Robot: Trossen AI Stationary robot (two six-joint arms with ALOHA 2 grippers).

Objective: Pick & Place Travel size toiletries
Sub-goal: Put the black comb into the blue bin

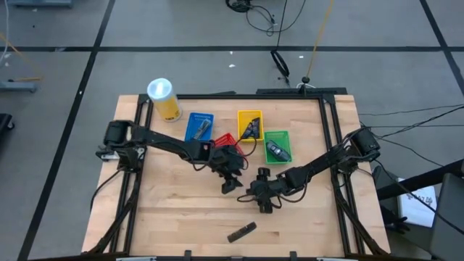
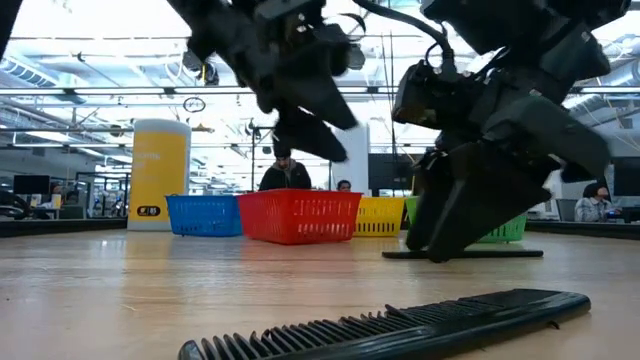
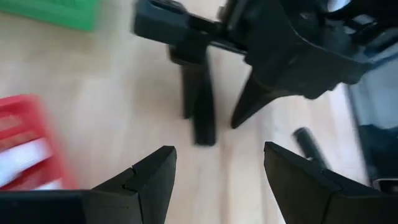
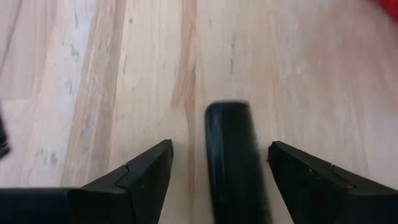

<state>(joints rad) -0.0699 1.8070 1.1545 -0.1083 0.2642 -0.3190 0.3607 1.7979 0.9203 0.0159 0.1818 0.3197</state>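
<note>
A dark rounded long piece (image 4: 230, 158) lies flat on the wooden table. My right gripper (image 4: 221, 171) is open and low over it, one finger on each side with a gap to both. In the low view its fingertips (image 2: 450, 235) reach down to the dark piece (image 2: 500, 254) on the table. My left gripper (image 1: 230, 178) is open, holds nothing, and hangs raised (image 2: 300, 110) in front of the red basket (image 1: 226, 141). Its wrist view looks at the right gripper (image 3: 273, 68) and the dark piece (image 3: 200, 112). A white item (image 3: 22, 158) lies in the red basket.
A black comb (image 1: 241, 232) lies near the table's near edge, in the low view's foreground (image 2: 400, 325). Blue (image 1: 199, 127), yellow (image 1: 250, 125) and green (image 1: 277, 145) baskets at the far side hold small dark items. A yellow canister (image 1: 163, 98) stands at the far left.
</note>
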